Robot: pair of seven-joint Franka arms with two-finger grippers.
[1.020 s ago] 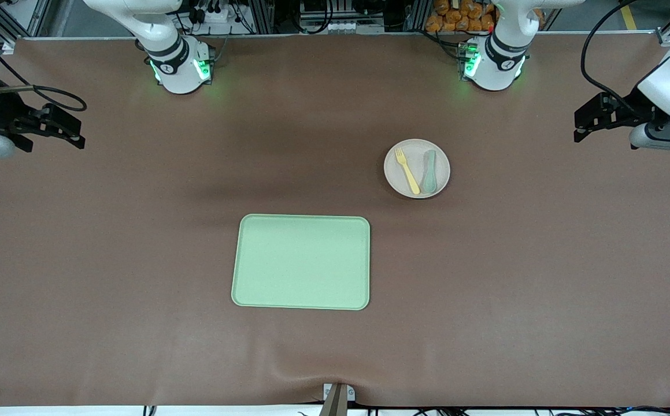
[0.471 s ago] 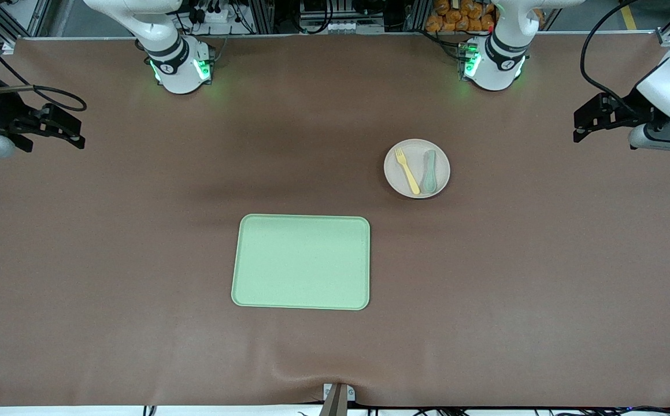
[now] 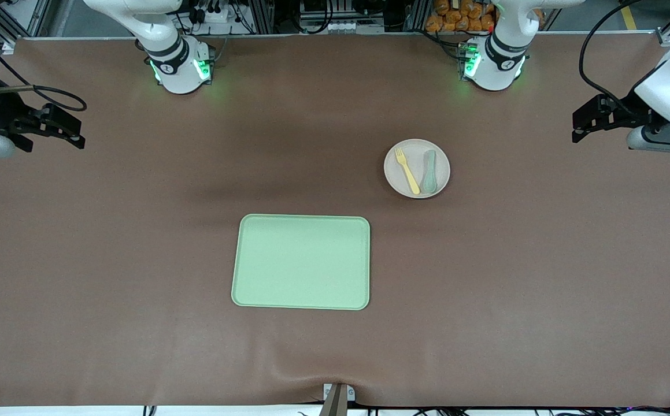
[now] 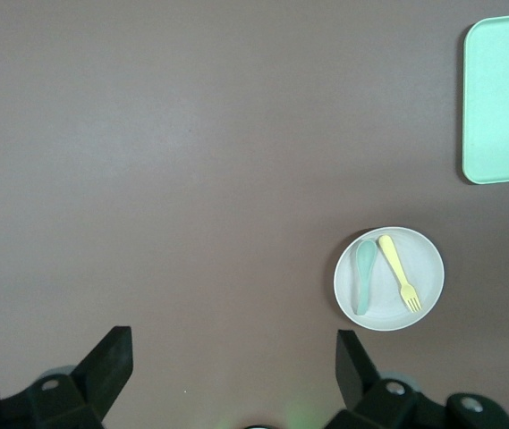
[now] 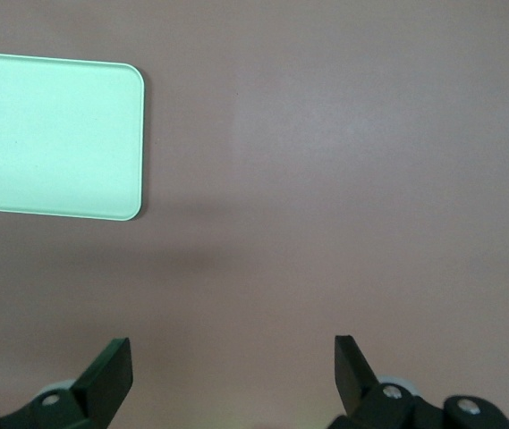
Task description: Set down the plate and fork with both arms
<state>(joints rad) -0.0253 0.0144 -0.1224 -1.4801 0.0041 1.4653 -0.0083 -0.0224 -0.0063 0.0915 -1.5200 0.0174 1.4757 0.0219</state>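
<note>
I find the round pale beige-pink plastic plate (image 3: 417, 169) on the brown table (image 3: 138, 260), nearer than the rectangular light-green tray (image 3: 301, 262), toward the left arm's end. On it lie the small yellow plastic fork (image 3: 407, 171) and grey-green spoon (image 3: 429, 171), side by side. Left gripper (image 3: 582, 123) and right gripper (image 3: 74, 132) hang over opposite table ends, both spread wide and holding nothing.

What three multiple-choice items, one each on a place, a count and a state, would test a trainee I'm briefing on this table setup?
1. Where does the fork lie?
A. on the tray
B. on the plate, beside the spoon
C. on the bare table

2. How many utensils lie on the plate?
A. one
B. two
C. three

3. How does the left gripper stand?
A. shut on the fork
B. shut on the plate
C. open, holding nothing

Key: 1 B, the fork and the spoon lie side by side on the plate. 2 B, only those two are on it, and the tray holds nothing. 3 C, its fingers stand wide apart over the left arm's end of the table; the right gripper is likewise open, over the right arm's end.
</note>
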